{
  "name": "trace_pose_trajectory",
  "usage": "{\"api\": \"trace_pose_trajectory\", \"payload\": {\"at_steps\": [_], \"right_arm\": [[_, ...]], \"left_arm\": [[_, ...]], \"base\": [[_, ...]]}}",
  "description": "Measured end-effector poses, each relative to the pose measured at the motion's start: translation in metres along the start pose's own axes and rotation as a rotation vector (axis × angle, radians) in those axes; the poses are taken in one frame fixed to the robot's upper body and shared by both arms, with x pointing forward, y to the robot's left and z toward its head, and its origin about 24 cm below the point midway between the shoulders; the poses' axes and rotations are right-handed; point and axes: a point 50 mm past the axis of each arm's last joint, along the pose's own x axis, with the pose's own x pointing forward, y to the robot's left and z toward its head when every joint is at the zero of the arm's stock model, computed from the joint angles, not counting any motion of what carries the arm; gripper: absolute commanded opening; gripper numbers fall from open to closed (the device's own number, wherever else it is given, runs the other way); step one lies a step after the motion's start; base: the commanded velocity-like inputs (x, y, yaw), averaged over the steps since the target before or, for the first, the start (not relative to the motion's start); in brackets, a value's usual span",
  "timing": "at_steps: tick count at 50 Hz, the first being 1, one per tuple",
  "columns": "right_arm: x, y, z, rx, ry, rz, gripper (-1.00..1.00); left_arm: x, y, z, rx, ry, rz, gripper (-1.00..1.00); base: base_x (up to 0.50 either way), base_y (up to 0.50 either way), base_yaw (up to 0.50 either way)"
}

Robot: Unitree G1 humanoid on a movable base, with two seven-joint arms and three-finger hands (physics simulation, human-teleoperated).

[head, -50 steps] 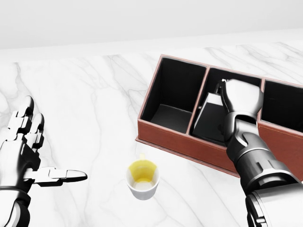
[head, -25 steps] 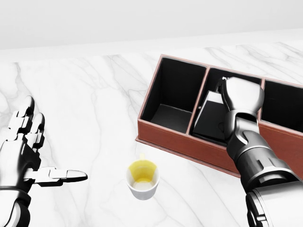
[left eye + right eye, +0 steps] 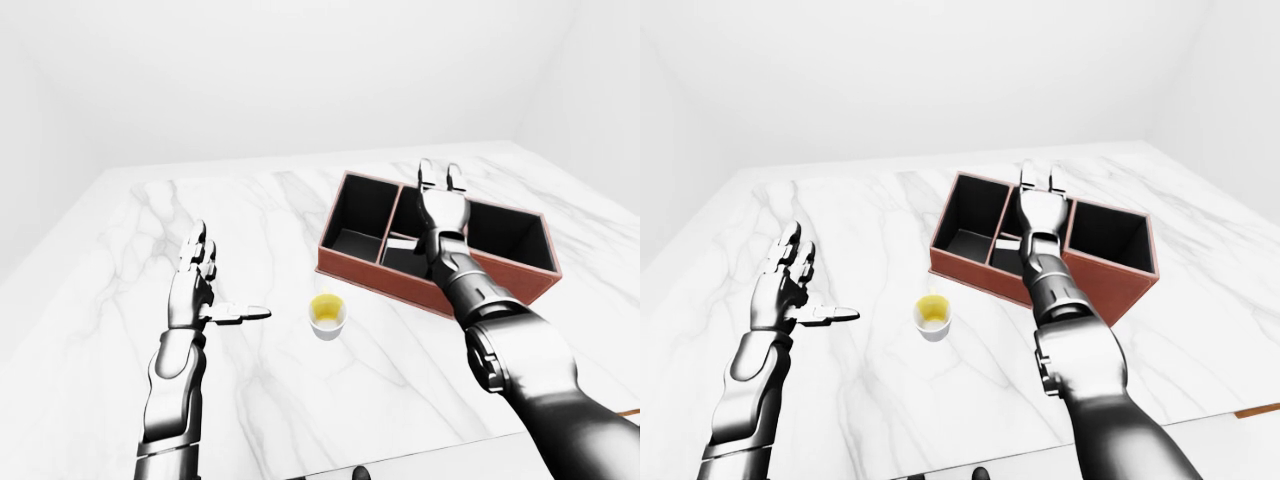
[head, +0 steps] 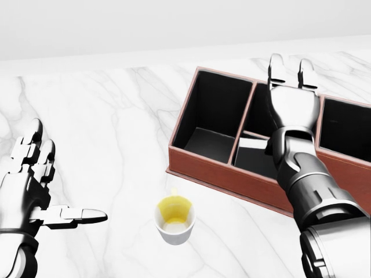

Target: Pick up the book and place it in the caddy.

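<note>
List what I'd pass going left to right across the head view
left hand → cup → caddy's empty left compartment → book in the middle compartment → right hand, fingers open above it

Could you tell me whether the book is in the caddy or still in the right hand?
In the caddy: the book lies in the middle compartment, and the right hand is open above it.
</note>
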Motion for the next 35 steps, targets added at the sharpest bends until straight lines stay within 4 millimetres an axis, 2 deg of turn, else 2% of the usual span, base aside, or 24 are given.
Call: {"api": "trace_pose_trajectory", "payload": {"at_steps": [11,20,27,35], "right_arm": [[0.002,-0.006,0.005,0.025,-0.015,-0.036,1.0],[-0.001,-0.025,0.016,0.098,-0.086,-0.174,1.0],[-0.019,-0.045,0.027,0.202,-0.16,-0.216,1.0],[-0.053,-0.072,0.027,0.388,-0.242,-0.192,1.0]], "left_arm": [[0.0,0.0,0.0,0.0,0.0,0.0,1.0],[0.0,-0.001,0.003,0.0,-0.005,-0.001,1.0],[-0.001,-0.002,0.005,0.0,-0.01,-0.002,1.0],[-0.002,-0.002,0.008,-0.002,-0.016,0.0,1.0]], "base": [[0.0,0.0,0.0],[0.0,0.0,0.0],[0.0,0.0,0.0],[0.0,0.0,0.0]]}}
